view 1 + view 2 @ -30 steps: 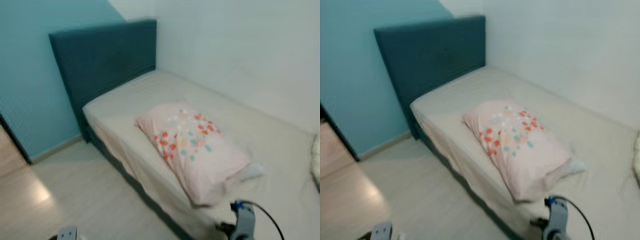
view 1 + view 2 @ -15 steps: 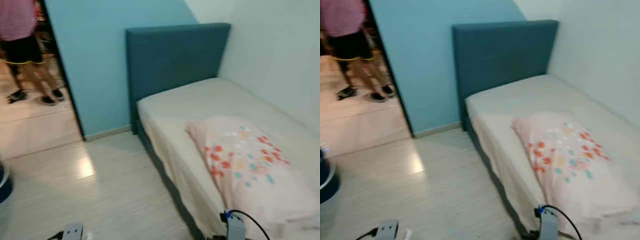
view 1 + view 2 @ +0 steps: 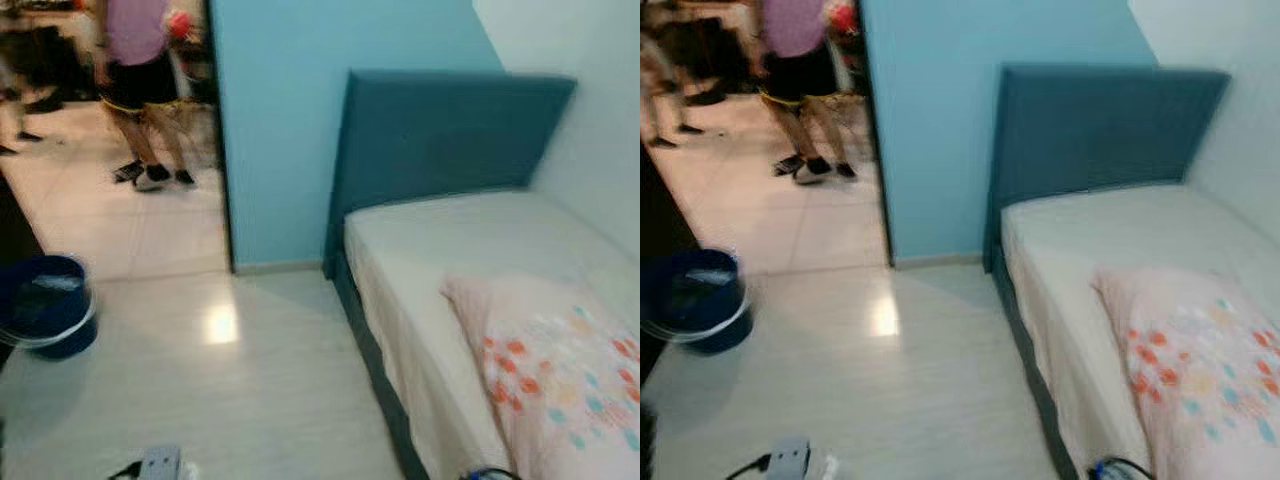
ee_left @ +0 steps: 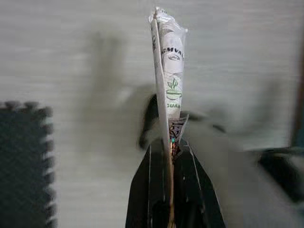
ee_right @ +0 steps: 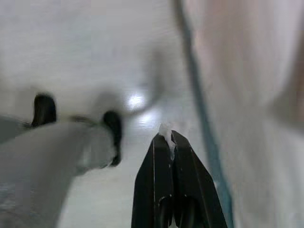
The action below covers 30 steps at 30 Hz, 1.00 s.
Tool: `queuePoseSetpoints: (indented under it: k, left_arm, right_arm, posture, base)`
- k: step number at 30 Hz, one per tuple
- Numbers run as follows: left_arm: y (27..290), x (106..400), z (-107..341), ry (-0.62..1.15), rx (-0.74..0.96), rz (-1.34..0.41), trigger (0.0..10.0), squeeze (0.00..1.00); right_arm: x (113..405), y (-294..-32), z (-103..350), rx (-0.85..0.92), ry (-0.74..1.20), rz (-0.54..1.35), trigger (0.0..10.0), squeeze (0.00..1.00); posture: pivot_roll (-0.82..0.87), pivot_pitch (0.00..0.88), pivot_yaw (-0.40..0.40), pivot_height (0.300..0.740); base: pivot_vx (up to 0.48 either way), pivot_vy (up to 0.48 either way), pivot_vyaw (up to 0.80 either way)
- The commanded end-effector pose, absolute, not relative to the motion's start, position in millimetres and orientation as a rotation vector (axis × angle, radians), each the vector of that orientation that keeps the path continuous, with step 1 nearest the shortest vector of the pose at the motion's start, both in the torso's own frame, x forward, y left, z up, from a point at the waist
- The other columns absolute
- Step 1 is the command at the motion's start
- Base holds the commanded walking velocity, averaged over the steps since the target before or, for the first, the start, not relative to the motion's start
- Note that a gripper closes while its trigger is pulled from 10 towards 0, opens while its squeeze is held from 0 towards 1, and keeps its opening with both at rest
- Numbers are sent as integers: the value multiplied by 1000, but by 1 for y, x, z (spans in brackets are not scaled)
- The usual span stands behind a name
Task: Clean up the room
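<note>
Wrapper (image 4: 168, 71), a flattened printed packet, stands pinched between the closed fingers of the left gripper (image 4: 172, 147), long axis in line with them, while the blue bucket (image 3: 45, 305) sits ahead-left on the floor (image 3: 240, 400), nearer this arm.

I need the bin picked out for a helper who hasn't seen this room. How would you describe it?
Start at the bed with its dark teal headboard against the light blue wall. Go across the pale floor toward the doorway on the robot's left. The bucket stands there near the opening: round, dark blue, with a pale band around it, the one dark thing standing on that stretch of floor.
</note>
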<state>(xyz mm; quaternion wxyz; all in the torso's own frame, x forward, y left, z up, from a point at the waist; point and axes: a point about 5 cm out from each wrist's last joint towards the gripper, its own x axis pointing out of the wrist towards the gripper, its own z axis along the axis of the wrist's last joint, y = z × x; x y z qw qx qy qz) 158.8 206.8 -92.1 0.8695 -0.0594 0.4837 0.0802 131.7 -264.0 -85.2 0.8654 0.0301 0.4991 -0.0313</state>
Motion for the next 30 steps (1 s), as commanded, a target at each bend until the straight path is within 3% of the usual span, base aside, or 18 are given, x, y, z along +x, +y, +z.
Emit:
queuePoseSetpoints:
  k: [1,5,10,16,26,30]
  left_arm:
    - [201,163,-91,1004,-132,147,10000,0]
    - [201,162,-92,1010,-130,142,10000,0]
    - [202,161,-92,1012,-126,143,10000,0]
    - [206,162,-91,1005,-121,150,10000,0]
    - [206,174,-86,952,-186,204,10000,0]
    - [207,183,-81,924,-198,209,10000,0]
  right_arm:
    - [123,-274,-85,53,1069,-72,10000,0]
    - [130,-271,-84,40,1058,-64,10000,0]
    - [147,-244,-87,29,1036,-35,10000,0]
    - [160,-210,-91,10,1043,9,10000,0]
    - [159,-211,-91,-27,1055,32,10000,0]
    - [158,-215,-91,-36,1058,3,10000,0]
  posture:
    - [21,0,-145,740]
    - [24,0,-145,740]
    - [28,0,-135,740]
    - [29,0,-131,740]
    - [33,0,-129,740]
    - [33,0,-126,740]
  base:
    - [0,0,769]
    - [0,0,769]
    - [274,0,764]
    - [458,0,91]
    - [480,0,740]
    - [480,0,0]
